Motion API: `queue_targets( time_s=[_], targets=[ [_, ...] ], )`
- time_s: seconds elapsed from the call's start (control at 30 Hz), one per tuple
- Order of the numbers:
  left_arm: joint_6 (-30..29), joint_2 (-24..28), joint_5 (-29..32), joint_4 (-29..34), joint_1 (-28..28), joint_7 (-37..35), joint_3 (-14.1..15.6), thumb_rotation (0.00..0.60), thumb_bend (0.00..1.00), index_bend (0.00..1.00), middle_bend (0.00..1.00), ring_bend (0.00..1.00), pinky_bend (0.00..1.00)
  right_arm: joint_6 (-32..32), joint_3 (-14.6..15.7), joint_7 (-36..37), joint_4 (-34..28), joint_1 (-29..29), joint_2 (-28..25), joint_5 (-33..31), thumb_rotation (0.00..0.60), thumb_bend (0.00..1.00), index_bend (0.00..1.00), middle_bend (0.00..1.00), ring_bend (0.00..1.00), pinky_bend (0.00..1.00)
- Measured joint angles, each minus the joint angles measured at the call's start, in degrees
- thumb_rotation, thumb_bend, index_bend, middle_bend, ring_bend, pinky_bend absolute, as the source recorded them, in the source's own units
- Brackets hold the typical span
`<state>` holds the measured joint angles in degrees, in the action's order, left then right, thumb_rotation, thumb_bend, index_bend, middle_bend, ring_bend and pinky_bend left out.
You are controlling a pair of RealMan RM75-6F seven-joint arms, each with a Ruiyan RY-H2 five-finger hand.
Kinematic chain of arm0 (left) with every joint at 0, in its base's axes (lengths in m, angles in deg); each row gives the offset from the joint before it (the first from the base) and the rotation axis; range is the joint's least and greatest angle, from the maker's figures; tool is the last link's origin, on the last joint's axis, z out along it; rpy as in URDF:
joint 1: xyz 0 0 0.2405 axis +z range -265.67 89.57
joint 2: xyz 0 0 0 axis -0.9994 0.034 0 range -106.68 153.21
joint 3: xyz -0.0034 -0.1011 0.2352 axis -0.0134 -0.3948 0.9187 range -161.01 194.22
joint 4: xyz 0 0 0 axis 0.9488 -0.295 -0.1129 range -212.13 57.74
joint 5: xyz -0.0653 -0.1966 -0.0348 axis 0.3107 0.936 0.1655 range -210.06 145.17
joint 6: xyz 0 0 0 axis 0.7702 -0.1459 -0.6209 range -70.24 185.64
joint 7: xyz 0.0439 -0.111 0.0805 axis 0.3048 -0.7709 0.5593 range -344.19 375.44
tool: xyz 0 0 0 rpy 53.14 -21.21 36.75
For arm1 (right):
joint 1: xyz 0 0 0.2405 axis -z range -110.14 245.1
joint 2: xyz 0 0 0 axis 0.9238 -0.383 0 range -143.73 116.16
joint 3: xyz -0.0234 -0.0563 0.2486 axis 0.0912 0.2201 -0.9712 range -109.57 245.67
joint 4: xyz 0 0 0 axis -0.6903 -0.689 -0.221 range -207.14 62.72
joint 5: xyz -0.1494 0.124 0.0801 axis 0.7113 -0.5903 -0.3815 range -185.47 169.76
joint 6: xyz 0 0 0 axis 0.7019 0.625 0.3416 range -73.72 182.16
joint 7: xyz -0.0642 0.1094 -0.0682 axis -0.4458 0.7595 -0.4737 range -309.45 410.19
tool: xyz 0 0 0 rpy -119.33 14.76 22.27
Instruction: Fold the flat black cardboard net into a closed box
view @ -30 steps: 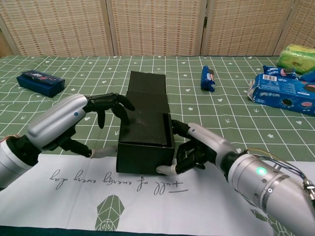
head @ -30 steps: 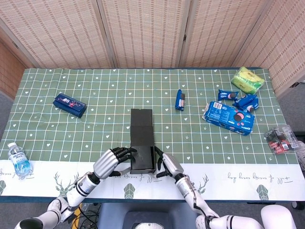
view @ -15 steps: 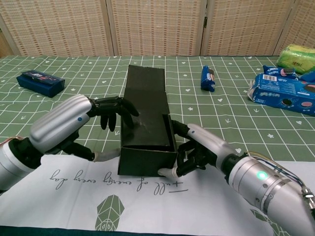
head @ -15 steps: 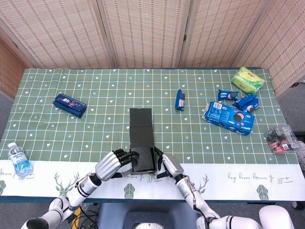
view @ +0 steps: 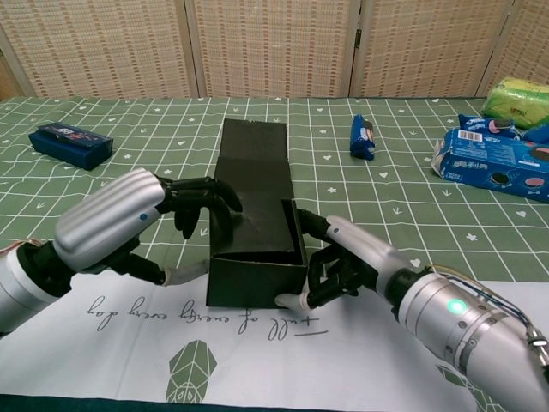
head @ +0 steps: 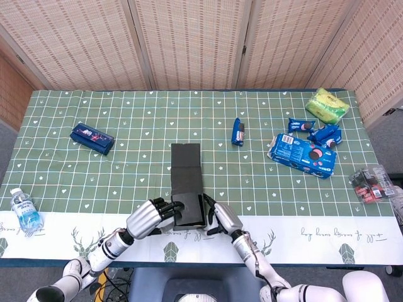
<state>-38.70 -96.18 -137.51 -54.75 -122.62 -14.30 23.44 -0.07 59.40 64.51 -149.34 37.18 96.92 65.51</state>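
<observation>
Woven-reed folding screens stand behind a table covered in a green checked cloth (head: 126,119) with a white printed band along its near edge. At about 6 o'clock on the table, straddling the line between green and white, sits the partly folded black cardboard box (head: 187,189) (view: 254,232): its near end is raised into a box with upright walls, its top mostly covered by a loose panel, while the far panel lies flat toward 12 o'clock.

From 7 o'clock comes the left hand (head: 150,216) (view: 137,215), a silver-backed hand with black fingers; its fingers (view: 210,196) rest on the panel covering the box's top and its thumb is at the left side low down, so it presses on the panel. From 5 o'clock the right hand (head: 220,218) (view: 347,257) presses against the box's right side, fingers bent around the near right corner, one pale fingertip (view: 286,299) touching the front lower edge; it holds the box.

Elsewhere: a dark blue rectangular packet (head: 92,138) at 10 o'clock, a small clear water bottle (head: 24,211) at 8 o'clock near the edge, a slim blue snack packet (head: 238,131) just right of centre, a large blue biscuit pack (head: 302,155) at 3 o'clock with small blue wrappers (head: 315,129) beyond it, a yellow-green pouch (head: 327,104) at 2 o'clock, and a clear packet with red contents (head: 373,182) at the right edge
</observation>
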Motion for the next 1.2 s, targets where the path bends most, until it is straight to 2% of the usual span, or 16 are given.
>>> queue_targets(
  time_s=[0.4, 0.67, 1.0, 1.2],
  targets=[
    [1.71, 0.45, -0.14, 0.53, -0.95, 0.1, 1.29, 0.6, 0.11, 0.43, 0.34, 0.59, 0.56, -0.2, 0.53, 0.06, 0.1, -0.04, -0.36, 1.16, 0.6, 0.55, 0.23, 0.31, 0.65, 0.89],
    [3.3, 1.96, 1.15, 4.38, -1.16, -4.25, 1.07, 0.6, 0.11, 0.41, 0.34, 0.58, 0.56, 0.17, 0.65, -0.38, 0.44, -0.39, -0.69, 1.53, 0.6, 0.57, 0.23, 0.31, 0.65, 0.89],
    [3.44, 3.78, 1.64, 7.59, -0.23, -5.86, 1.45, 0.6, 0.11, 0.4, 0.34, 0.57, 0.56, 1.39, -0.11, -1.64, 0.58, -2.26, -1.49, 2.36, 0.6, 0.57, 0.23, 0.3, 0.65, 0.89],
    [3.7, 4.16, 1.44, 7.87, 0.3, -5.49, 1.97, 0.6, 0.11, 0.4, 0.34, 0.57, 0.56, 2.13, -0.09, -2.45, 0.78, -3.19, -2.16, 2.75, 0.6, 0.52, 0.23, 0.27, 0.65, 0.89]
  ],
)
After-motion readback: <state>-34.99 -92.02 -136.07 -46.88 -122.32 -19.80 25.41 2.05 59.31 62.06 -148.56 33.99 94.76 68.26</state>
